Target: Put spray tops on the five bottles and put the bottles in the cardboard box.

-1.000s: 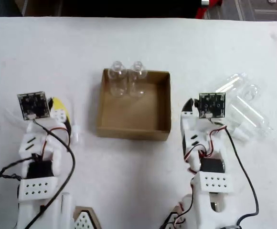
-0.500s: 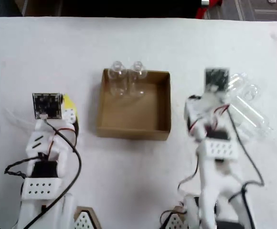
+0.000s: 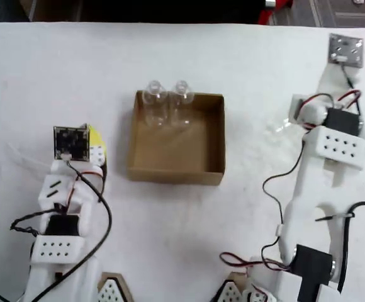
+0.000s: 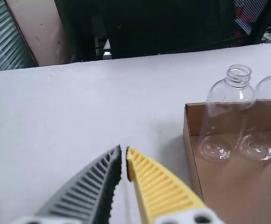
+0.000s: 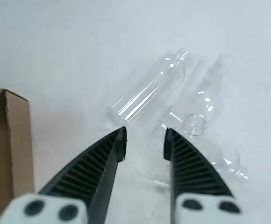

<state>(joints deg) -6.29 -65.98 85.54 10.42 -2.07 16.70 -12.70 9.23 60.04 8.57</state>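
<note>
Reach, high view: right arm (image 3: 324,148) lies stretched toward 2 o'clock of the table. I judge that it is going to pick a bottle from the table there. Left arm (image 3: 60,207) rests at 8 o'clock.
Box, high view: cardboard box (image 3: 176,175) is at the table's centre. The standing bottles (image 3: 155,104) are at its 12 o'clock wall, with necks open and no spray tops on them.
Left gripper, left wrist view: left gripper (image 4: 124,150) is nearly closed, with only a thin gap, and holds nothing. It is near the box's wall.
Right gripper, right wrist view: right gripper (image 5: 145,133) is half open and empty, above the lying bottles (image 5: 145,98).
Advice: bring one finger down on each side of the nearest bottle's body, squarely across it. Round clear plastic probably rolls and dents, so close gently.
Count: standing bottles, two. Lying bottles, three I think, but the outlines overlap. Box, one. Arms, two.
</note>
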